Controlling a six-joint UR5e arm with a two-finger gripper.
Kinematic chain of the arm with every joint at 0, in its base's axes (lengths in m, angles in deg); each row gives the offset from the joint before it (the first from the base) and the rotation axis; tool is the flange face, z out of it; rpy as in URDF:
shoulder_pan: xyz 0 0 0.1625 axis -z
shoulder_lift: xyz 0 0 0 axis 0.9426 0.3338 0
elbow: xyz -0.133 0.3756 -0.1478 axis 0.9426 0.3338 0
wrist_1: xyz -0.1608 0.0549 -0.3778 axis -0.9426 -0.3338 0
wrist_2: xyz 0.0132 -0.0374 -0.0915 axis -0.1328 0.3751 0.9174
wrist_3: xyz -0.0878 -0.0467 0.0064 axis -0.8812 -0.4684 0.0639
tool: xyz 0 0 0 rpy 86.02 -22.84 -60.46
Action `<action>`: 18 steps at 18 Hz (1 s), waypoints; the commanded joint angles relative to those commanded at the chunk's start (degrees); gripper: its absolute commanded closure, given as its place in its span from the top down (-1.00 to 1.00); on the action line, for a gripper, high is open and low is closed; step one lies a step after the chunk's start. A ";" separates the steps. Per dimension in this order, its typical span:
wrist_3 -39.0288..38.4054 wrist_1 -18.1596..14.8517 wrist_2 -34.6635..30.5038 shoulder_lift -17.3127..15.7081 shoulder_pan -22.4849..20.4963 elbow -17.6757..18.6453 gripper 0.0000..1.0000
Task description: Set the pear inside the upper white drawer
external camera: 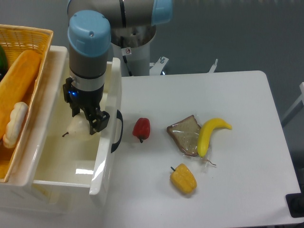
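— What can't you make out inside the drawer (107,156)?

— The pear (76,129) is nearly lost to you: pale against the white floor, only its dark stem and a faint outline show, and the gripper (89,124) covers its right side. You can't tell whether the fingers (100,121) touch it, or how the jaws stand.

— And at the edges?

— The basket (28,35) runs off the left edge, so its contents are partly cut; a dark green thing at the far left shows only a sliver. The arm (118,12) leaves at the top. The drawer's lower left corner is in view, but a dark object at the bottom right corner is too cut off to name.
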 joint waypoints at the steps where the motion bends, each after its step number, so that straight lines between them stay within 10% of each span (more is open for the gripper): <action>1: 0.00 0.09 0.00 0.18 0.09 0.09 0.04; 7: 0.09 0.09 0.00 0.01 0.18 -0.18 1.00; 18: -0.79 2.19 -0.09 -4.30 -2.01 -0.62 1.00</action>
